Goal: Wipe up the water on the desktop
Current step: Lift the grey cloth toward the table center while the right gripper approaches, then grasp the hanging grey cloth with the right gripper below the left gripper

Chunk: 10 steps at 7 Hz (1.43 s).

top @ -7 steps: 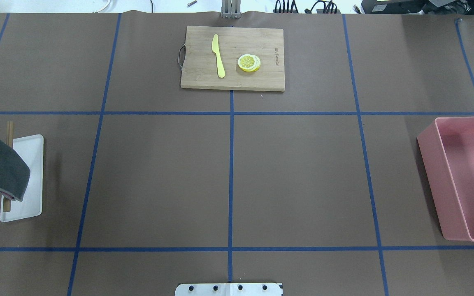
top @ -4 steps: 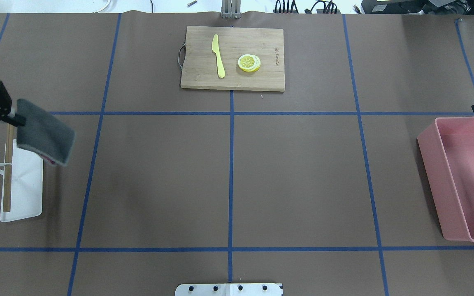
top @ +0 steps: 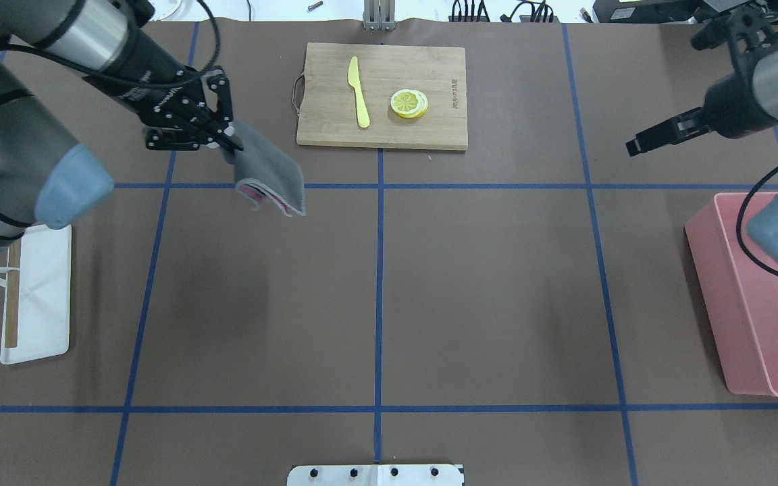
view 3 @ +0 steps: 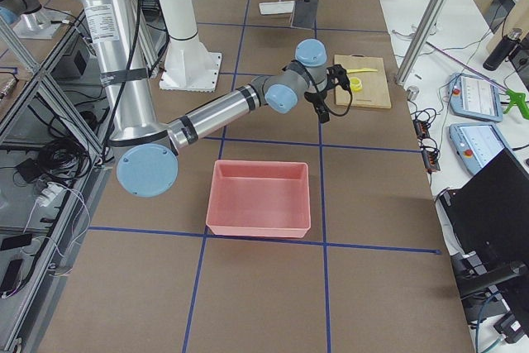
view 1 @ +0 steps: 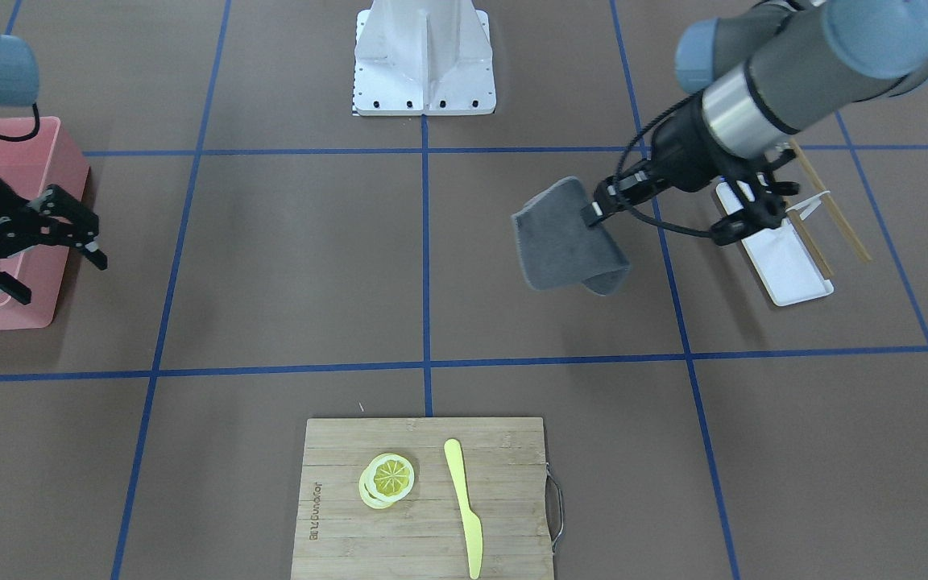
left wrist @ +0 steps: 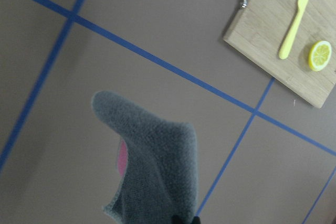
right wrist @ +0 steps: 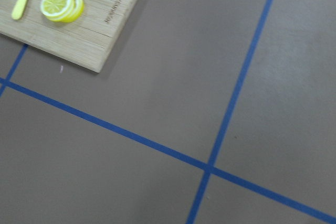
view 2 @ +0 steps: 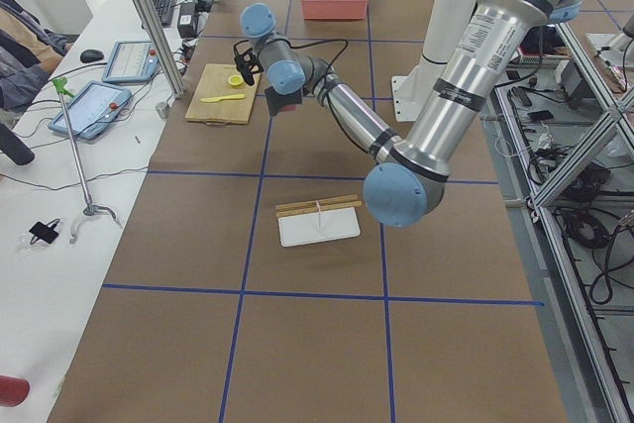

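- We are seeing the left jaws, gripping the grey cloth (top: 271, 177), moved from the white tray (top: 44, 324) toward the cutting board (top: 443, 128), hanging above the table (top: 483, 290).
- The right jaws are gaping empty near the pink bin (top: 723, 297).

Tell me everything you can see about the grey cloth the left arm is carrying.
The grey cloth looks like soft, towel-like fabric, folded over, with a pale stitched edge and a pink patch showing inside the fold. The left gripper pinches one end. The rest droops free above the desktop, apparently not touching it, near the handle end of the cutting board.
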Each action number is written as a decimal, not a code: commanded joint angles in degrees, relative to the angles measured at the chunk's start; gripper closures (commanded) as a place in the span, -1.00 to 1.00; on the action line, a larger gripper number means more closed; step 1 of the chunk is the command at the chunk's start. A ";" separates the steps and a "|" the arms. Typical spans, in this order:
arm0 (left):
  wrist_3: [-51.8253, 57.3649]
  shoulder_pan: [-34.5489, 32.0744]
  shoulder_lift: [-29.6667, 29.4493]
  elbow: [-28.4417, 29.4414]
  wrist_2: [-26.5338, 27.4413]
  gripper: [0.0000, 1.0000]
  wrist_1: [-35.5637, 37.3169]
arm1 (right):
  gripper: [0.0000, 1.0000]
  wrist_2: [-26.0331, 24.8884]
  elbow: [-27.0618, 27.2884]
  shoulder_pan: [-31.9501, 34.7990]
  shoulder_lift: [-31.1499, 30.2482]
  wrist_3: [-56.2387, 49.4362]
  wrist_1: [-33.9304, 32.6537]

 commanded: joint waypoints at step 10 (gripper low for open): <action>-14.08 12.73 -13.96 6.94 10.23 1.00 -3.25 | -1.00 -39.07 7.70 -37.20 11.57 7.84 5.19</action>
